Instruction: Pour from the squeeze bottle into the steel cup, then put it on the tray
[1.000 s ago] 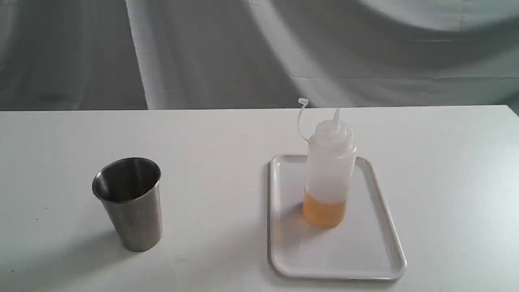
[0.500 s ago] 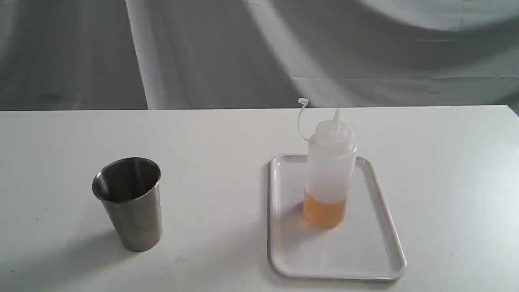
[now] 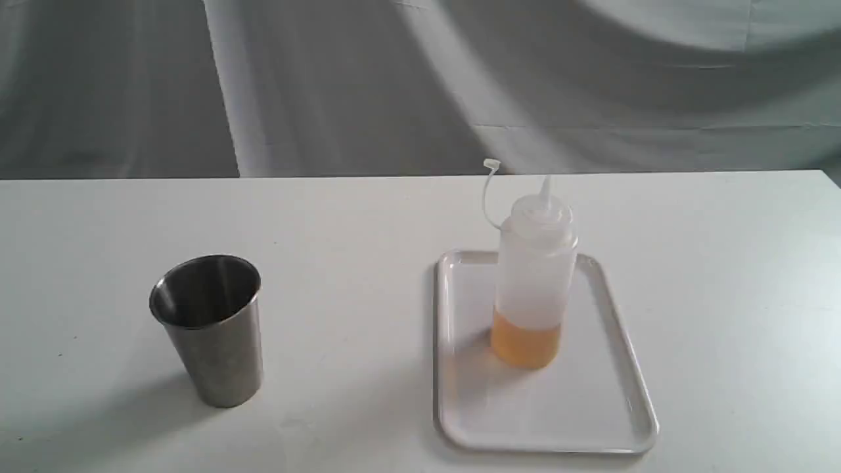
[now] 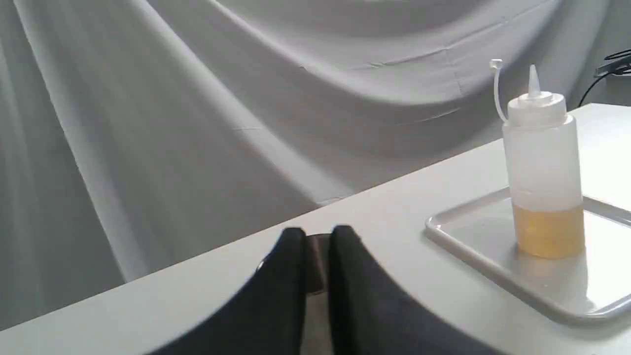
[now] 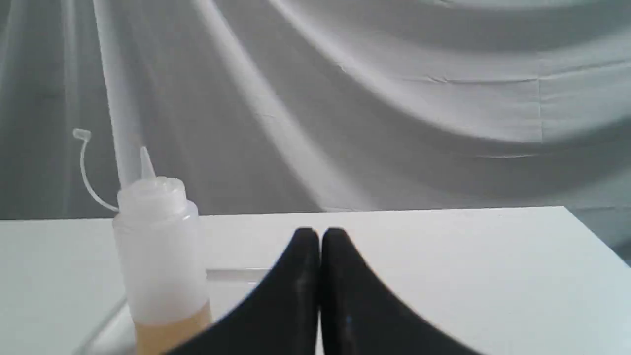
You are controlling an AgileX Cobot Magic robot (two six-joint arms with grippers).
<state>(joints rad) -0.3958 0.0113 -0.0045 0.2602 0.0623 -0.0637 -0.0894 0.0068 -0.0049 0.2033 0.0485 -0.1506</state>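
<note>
One squeeze bottle [image 3: 535,276] upright on the far half of one white tray [image 3: 631,368], amber liquid low inside, one steel cup [image 3: 210,328] well left of the tray, left gripper [image 4: 316,236] nearly closed, empty, right gripper [image 5: 319,236] pressed closed, empty

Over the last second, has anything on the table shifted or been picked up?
Nothing visibly changed. The squeeze bottle stands upright on the tray, the steel cup sits apart on the table, and no arm is in the exterior view.
</note>
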